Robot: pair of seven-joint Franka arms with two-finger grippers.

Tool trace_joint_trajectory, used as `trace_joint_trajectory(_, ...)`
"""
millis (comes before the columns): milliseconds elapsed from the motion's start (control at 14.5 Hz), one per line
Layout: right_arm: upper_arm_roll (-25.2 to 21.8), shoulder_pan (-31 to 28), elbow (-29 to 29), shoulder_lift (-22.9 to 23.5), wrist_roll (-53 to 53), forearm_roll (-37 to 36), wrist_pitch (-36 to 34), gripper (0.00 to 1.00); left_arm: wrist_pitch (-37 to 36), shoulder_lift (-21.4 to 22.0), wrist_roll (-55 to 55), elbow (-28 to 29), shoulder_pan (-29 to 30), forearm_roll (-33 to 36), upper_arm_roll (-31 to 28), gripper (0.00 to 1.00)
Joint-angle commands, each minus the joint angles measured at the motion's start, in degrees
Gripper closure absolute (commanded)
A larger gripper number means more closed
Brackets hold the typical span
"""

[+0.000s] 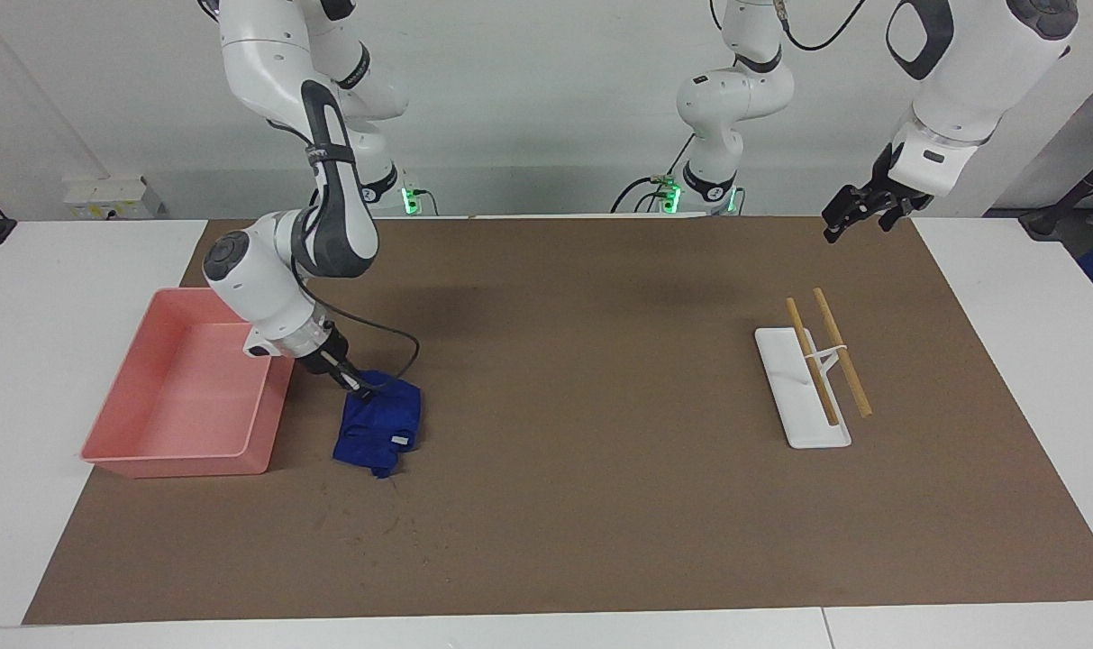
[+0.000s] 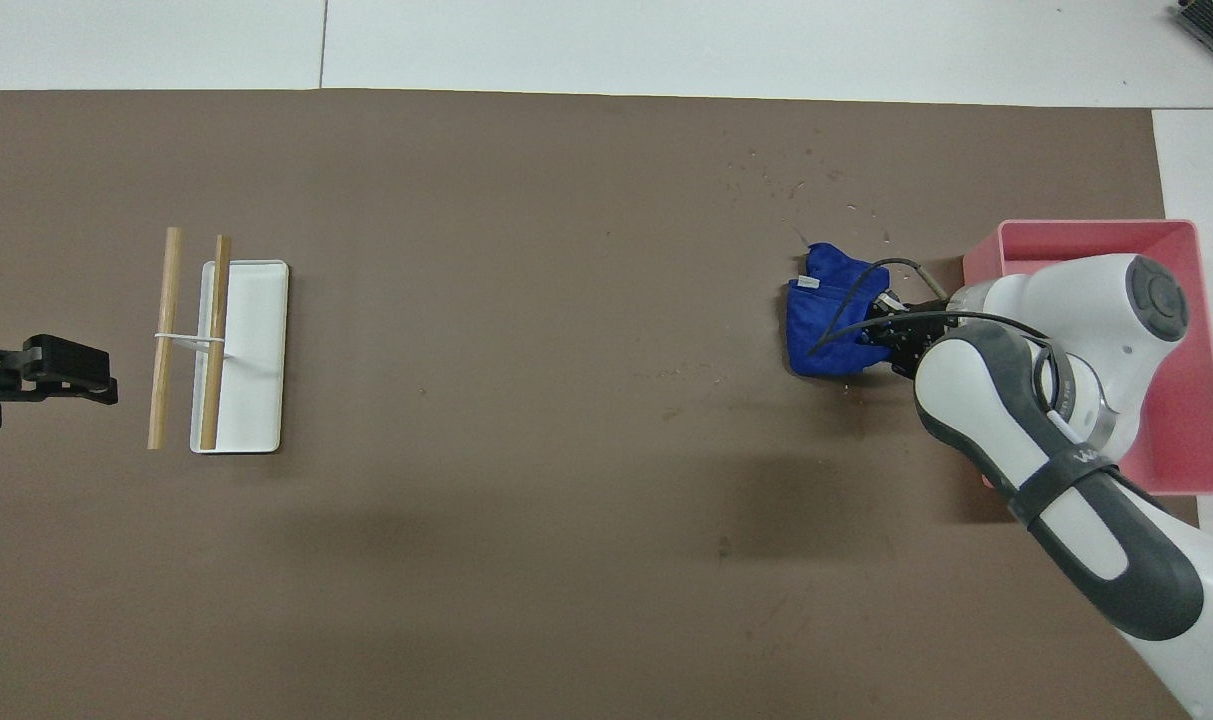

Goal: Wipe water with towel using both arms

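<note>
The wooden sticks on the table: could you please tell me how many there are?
2. One wooden stick lies across the white tray at the left arm's end; the other wooden stick lies beside it, just off the tray, joined by a white band. None seems hidden.

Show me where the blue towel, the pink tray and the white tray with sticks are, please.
towel (image 1: 379,424): facing view, middle of the cloth.
pink tray (image 1: 172,397): facing view, bare floor of the tray.
white tray (image 1: 794,406): facing view, flat bare part beside the sticks.
</note>
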State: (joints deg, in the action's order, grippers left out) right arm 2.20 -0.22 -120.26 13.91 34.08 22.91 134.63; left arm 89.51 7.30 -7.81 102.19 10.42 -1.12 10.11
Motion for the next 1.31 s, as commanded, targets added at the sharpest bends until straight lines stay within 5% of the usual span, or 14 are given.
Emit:
trace_joint_trajectory(0, 0.2, -2.6, -3.0, -3.4, -3.1, -2.6, -6.1, 1.00, 1.0, 1.7, 2.4, 2.0, -0.6, 0.5, -0.2, 0.00)
trace_joint_trajectory(688, 0.4, -8.2, -3.7, -8.2, -10.2, -6.1, -28.5, 1.00, -1.0, -4.6, 7.6, -7.5, -0.9, 3.1, -1.0, 0.00)
trace_joint_trajectory(964, 1.1, -7.2, -1.9, -14.6, -4.6, -6.1, -34.3, 1.00, -2.6, -4.9, 8.3, -8.1, -10.8, 3.2, -11.0, 0.00)
trace_joint_trajectory(1239, 2.4, -7.2, 7.7, -18.6, -0.6, -6.1, -40.7, 1.00, -3.5, -8.9, 8.5, -12.3, -13.4, 2.4, -13.4, 0.00)
